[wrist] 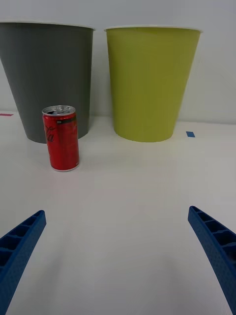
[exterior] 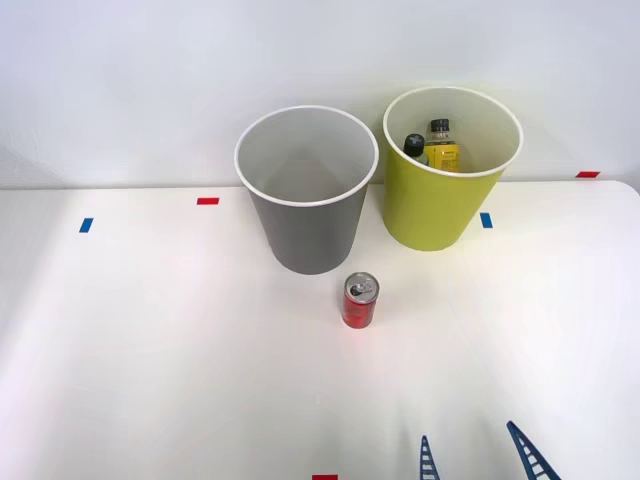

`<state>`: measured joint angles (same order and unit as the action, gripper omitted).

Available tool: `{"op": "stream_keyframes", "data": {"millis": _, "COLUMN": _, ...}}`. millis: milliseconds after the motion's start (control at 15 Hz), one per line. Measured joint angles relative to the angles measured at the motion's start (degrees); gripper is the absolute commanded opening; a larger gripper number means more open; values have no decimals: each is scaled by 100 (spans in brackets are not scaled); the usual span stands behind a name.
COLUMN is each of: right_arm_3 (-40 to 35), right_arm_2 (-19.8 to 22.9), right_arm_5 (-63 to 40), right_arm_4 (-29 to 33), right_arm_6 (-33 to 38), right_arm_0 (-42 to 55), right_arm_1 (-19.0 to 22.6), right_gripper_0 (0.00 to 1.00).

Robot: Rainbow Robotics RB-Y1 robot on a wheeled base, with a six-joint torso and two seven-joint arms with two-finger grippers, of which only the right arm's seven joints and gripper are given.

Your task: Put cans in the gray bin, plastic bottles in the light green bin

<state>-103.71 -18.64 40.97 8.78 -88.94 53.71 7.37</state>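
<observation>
red can (exterior: 360, 300) upright on the white counter (exterior: 150, 350), just in front of the gray bin (exterior: 306, 190). two plastic bottles (exterior: 432, 145) stand inside the light green bin (exterior: 450, 165). right pincer (exterior: 475, 460), fingers spread apart and empty, near the can.

Red can (exterior: 360, 300) standing upright before gray bin (exterior: 306, 190). Green bottle (exterior: 415, 147) and yellow-labelled bottle (exterior: 441, 146) sitting inside light green bin (exterior: 440, 205).
</observation>
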Motion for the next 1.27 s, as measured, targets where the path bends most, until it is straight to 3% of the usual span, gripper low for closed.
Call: {"op": "stream_keyframes", "data": {"millis": 1267, "right_arm_3": 0, "right_arm_2": 0, "right_arm_5": -1, "right_arm_4": 0, "right_arm_6": 0, "right_arm_0": 0, "right_arm_1": 1, "right_gripper_0": 100}}
